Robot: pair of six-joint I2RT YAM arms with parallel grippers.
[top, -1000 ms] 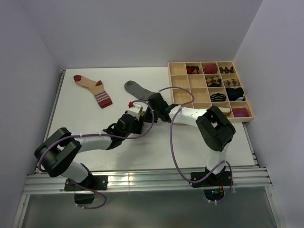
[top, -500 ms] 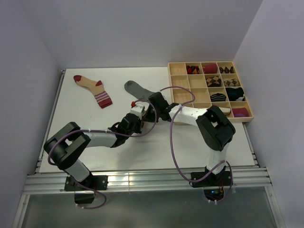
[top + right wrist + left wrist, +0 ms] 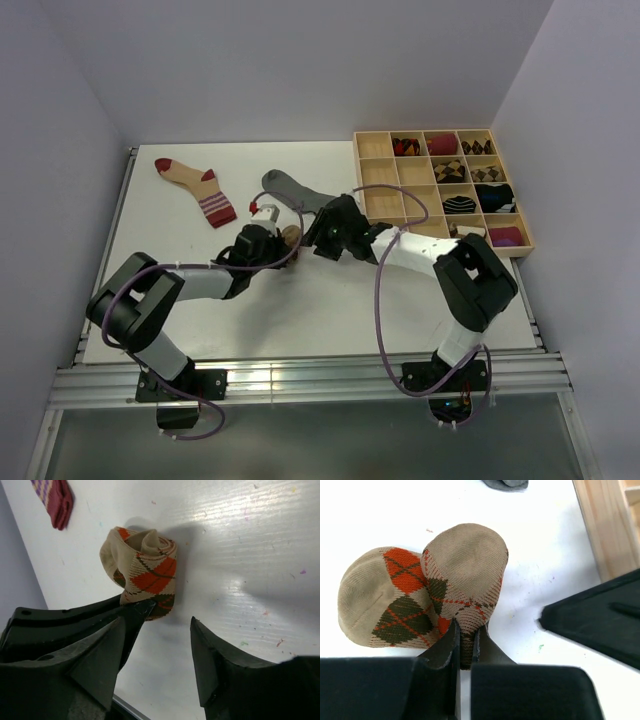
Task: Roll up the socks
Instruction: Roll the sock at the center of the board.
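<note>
Pinching rolled argyle sock [image 3: 427, 587] in clenched left gripper [image 3: 466, 636] jaws, mid-surface [image 3: 200, 300], roll bulging toward 12 o'clock in left wrist view. Hovering right gripper [image 3: 156, 621], jaws released, at roll's 3 o'clock in top view. Probably finishing with left, being the one gripping.

Your left gripper [image 3: 465, 636] has its jaws pinched tight on a fold of the brown argyle sock [image 3: 435, 587], which sits bunched in two rounded lobes on the white table [image 3: 545, 545]. A grey sock [image 3: 506, 484] peeks in at the top edge, a wooden tray [image 3: 602, 525] stands upper right, and a black wedge [image 3: 600, 620] juts in from the right.
</note>
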